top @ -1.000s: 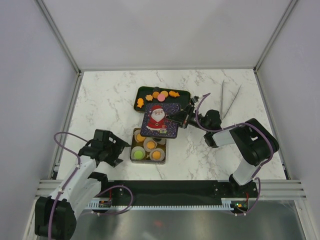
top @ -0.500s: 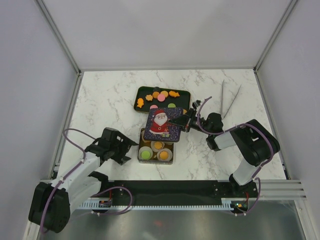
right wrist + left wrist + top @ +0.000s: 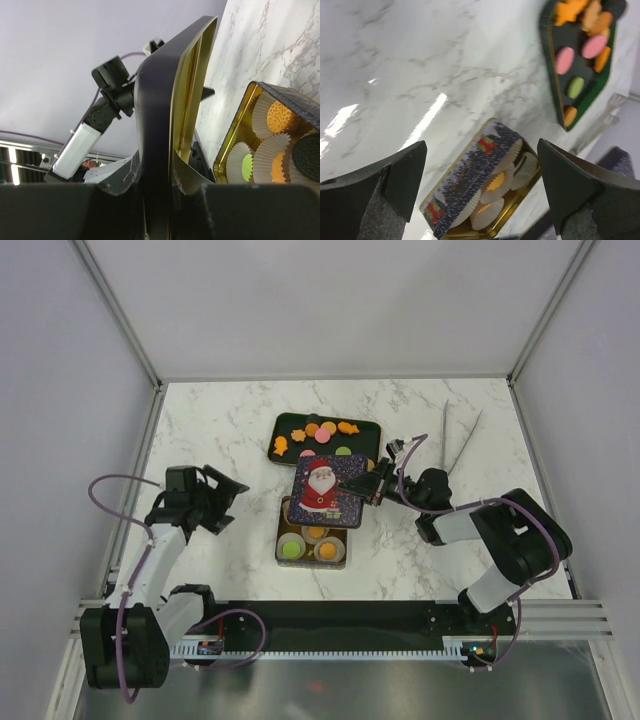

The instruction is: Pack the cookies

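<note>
top external: right pincer (image 3: 365,485) clamped on santa lid (image 3: 322,490) rim; likely light, stiff, slick. left pincer (image 3: 228,502) wide open, empty. cookies (image 3: 322,436) beyond right pincer, likely brittle; grip edges.

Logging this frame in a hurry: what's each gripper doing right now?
Left gripper: open, fingers wide apart, holding nothing.
Right gripper: closed on the edge of the Santa lid.

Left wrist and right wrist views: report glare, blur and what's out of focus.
Left wrist view: white glare streaks on the marble table; the cookies on the green tray look soft; the left tool is a dark blur. Right wrist view: the lid held edge-on by the right tool is blurred up close; the tin behind is sharper.
</note>
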